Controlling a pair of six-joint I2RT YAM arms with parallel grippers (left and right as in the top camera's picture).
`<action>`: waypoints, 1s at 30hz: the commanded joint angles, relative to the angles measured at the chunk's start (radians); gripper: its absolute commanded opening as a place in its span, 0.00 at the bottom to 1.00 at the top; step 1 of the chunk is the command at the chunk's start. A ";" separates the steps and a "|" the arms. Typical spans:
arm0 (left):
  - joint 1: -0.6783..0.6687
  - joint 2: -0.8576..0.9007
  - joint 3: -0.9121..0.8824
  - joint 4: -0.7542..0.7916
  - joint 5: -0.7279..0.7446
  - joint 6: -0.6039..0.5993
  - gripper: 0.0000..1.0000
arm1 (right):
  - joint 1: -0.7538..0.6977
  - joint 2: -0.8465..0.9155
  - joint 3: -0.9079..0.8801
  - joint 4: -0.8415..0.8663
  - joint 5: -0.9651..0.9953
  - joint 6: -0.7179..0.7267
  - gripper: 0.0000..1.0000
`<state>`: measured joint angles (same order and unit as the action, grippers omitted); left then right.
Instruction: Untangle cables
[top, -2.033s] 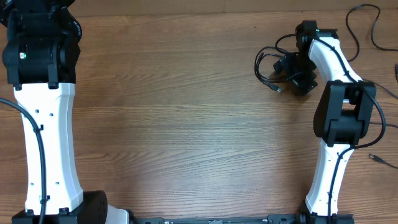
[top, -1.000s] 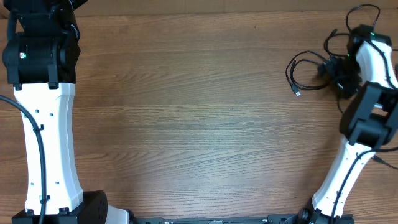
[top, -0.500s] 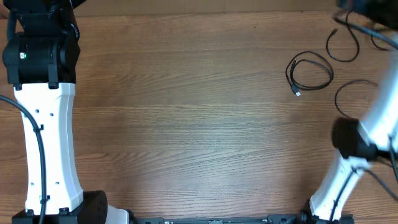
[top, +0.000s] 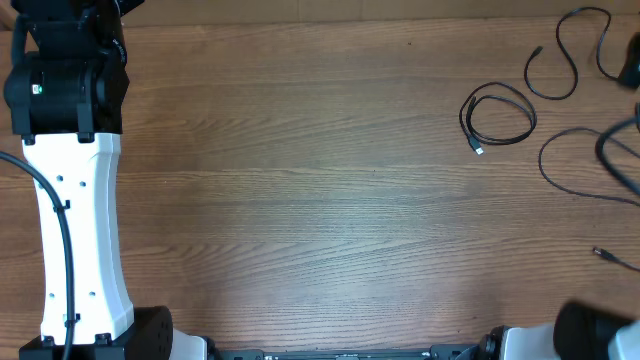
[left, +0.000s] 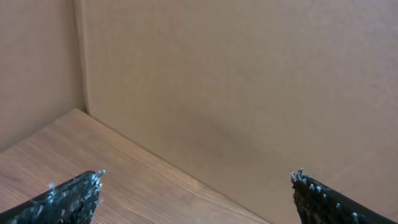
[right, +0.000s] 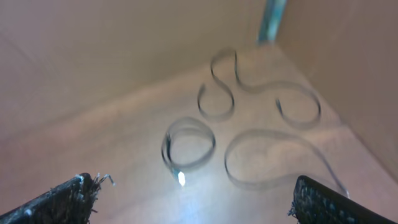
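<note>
Right pincer (right: 196, 182) has let go and drawn back, spread and empty; left pincer (left: 196, 178) sits spread too. The coiled cable (top: 466, 118) now lies free on the table (top: 320, 200), with the S-curved cable (top: 553, 97) and the long cable (top: 542, 160) near it but apart, so the untangling looks nearly done.

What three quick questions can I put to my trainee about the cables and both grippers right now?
1. True or false: the coiled cable lies apart from the other cables, touching none of them.
2. Multiple choice: the right gripper is A) shut on a cable, B) open and empty, C) resting on the coil.
3. Short answer: what does the left gripper hold?

Key: 1 true; 2 B; 3 nothing, it is open and faces a plain brown wall.
</note>
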<state>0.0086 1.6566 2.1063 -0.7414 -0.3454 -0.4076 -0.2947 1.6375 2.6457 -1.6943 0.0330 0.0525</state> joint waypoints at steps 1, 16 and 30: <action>0.004 0.006 0.006 -0.001 0.051 0.018 1.00 | 0.002 -0.172 -0.312 0.001 0.037 -0.001 1.00; 0.004 0.006 0.006 -0.162 0.051 0.019 1.00 | -0.043 -0.327 -1.307 0.663 0.044 0.028 1.00; 0.004 0.006 0.006 -0.470 0.051 0.019 0.99 | -0.043 -0.306 -1.307 0.813 0.045 0.021 1.00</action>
<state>0.0086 1.6573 2.1063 -1.1969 -0.2977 -0.4072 -0.3336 1.3483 1.3254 -0.8867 0.0677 0.0746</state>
